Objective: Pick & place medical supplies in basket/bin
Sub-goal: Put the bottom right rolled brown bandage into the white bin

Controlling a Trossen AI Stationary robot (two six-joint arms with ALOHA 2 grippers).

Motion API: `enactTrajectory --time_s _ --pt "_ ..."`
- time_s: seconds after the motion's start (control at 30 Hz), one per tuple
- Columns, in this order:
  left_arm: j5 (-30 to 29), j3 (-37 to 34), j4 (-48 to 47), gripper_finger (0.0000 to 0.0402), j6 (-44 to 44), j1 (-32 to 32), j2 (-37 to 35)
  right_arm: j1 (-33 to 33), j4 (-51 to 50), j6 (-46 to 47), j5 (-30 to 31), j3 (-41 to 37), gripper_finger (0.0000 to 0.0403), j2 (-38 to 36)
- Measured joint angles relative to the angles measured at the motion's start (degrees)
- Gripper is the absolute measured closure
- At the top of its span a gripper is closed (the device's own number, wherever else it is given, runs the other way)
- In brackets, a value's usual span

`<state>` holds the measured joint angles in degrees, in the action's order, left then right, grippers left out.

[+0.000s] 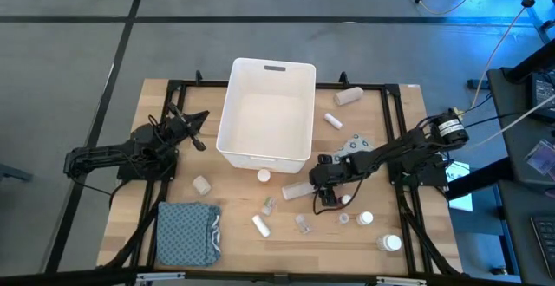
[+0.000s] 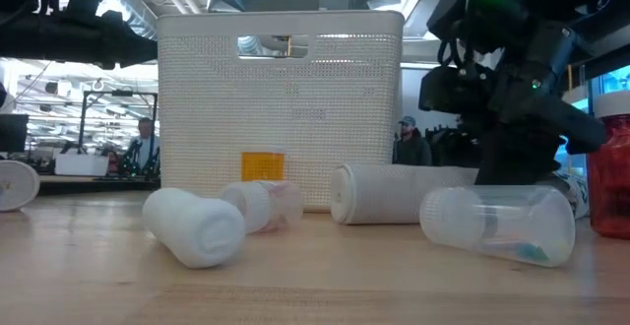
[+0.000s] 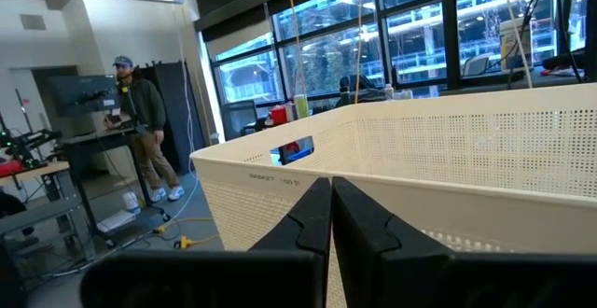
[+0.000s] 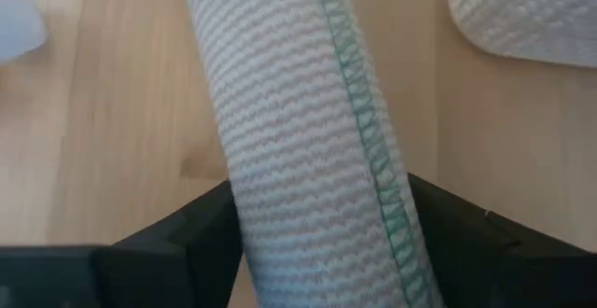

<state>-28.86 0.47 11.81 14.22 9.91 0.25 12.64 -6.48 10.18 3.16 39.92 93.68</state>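
Beige ribbed bandage roll point(image 4: 308, 140), green stitched edge, lies flat on desk just off the white bin's point(image 1: 267, 113) front right corner, long axis parallel to front edge. Right gripper point(image 1: 319, 185) fingers straddle it, unclear if clamped. Left gripper point(image 1: 198, 139) clenched, empty, beside bin's left wall.

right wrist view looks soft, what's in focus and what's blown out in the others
Right wrist view: the bandage roll fills the frame, its weave clear, table edges soft. Low view: the white bin is backlit by bright windows. Left wrist view: window glare behind the bin.
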Motion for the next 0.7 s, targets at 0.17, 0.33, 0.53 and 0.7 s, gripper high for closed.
enactTrajectory --time_s 0.17,0.33,0.53,0.7 --pt "0.0 0.0 0.0 0.0393 0.0 0.0 0.0 0.0 -0.3 -0.1 -1.0 -0.2 0.0215 -2.6" --pt "0.0 0.0 0.0 0.0395 0.0 0.0 0.0 0.0 -0.7 -1.1 -5.4 -0.2 0.0267 -5.9" --pt "0.0 0.0 0.0 0.0396 0.0 0.0 0.0 0.1 -1.6 0.8 -10.7 0.6 0.0277 -11.4" --pt "0.0 0.0 0.0 0.0393 0.0 0.0 0.0 0.8 -4.5 1.8 -15.4 5.3 0.0275 -16.1"
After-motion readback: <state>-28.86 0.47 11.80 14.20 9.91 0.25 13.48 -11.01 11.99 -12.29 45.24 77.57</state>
